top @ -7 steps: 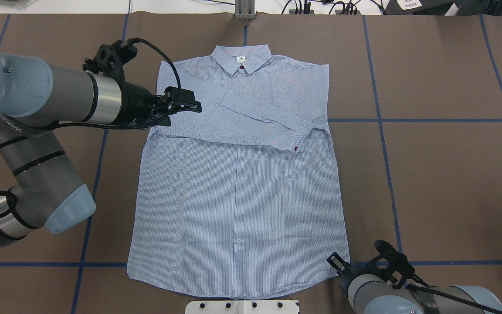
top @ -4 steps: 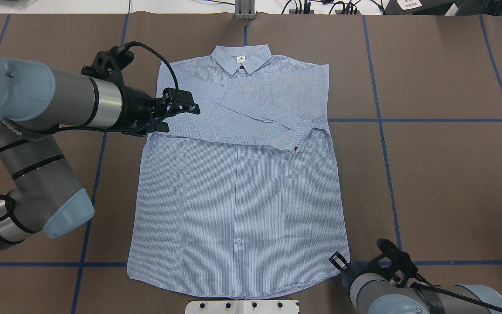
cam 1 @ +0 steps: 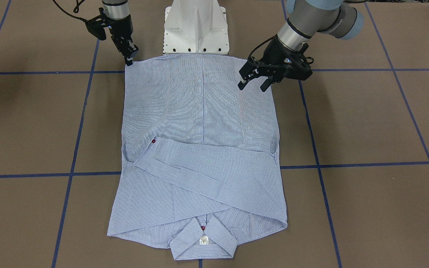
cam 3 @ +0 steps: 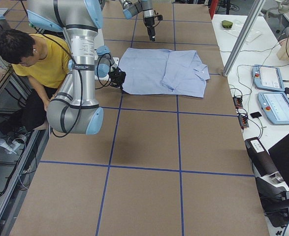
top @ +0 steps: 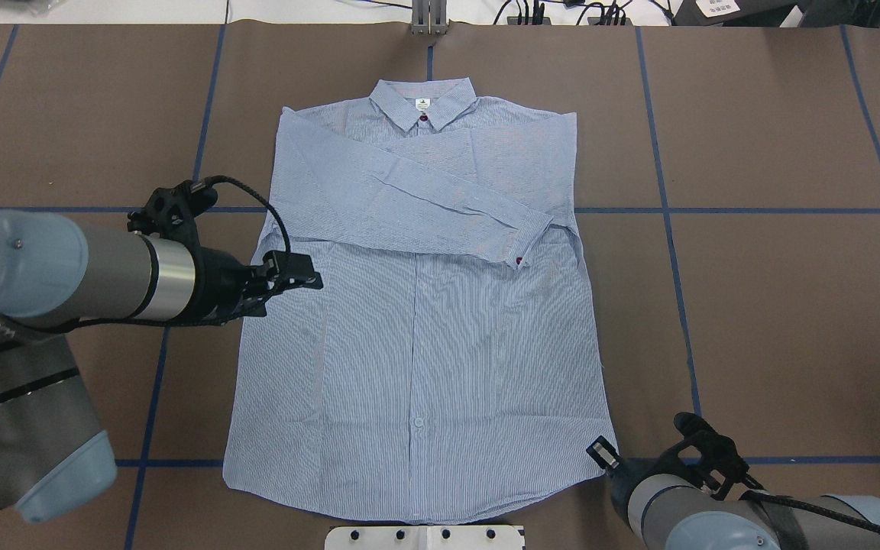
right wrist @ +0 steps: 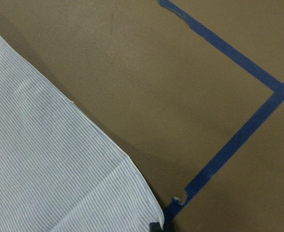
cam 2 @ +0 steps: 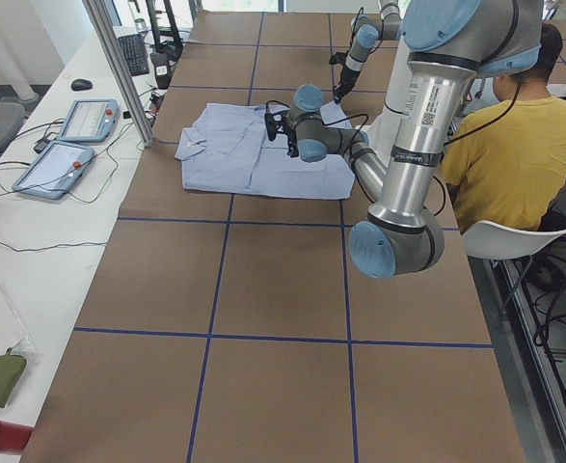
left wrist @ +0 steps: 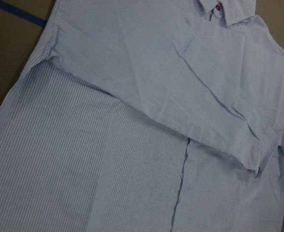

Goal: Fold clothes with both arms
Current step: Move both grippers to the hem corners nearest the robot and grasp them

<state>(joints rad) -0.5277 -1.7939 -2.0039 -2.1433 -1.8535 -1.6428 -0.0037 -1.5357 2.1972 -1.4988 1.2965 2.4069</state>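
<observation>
The blue-and-white striped shirt (top: 425, 344) lies flat, collar at the far side, both sleeves folded across the chest (cam 1: 207, 171). My left gripper (top: 292, 295) is open and empty. It hovers over the shirt's left edge at mid-body, and the front view (cam 1: 253, 86) shows its jaws apart. The left wrist view shows mostly the shirt (left wrist: 108, 145). My right gripper (cam 1: 129, 59) points down at the shirt's near right hem corner (top: 600, 452). It is shut. The right wrist view shows that hem corner (right wrist: 59, 174).
The white pedestal base (cam 1: 196, 29) stands at the near table edge behind the hem. Blue tape lines cross the brown table (top: 753, 305). A person in yellow (cam 2: 514, 135) sits beside the robot. Teach pendants (cam 3: 272, 93) lie on the far white bench.
My left arm has moved back from the shirt's left shoulder along its left edge to mid-body, still open. My right gripper has shifted slightly right at the hem corner.
</observation>
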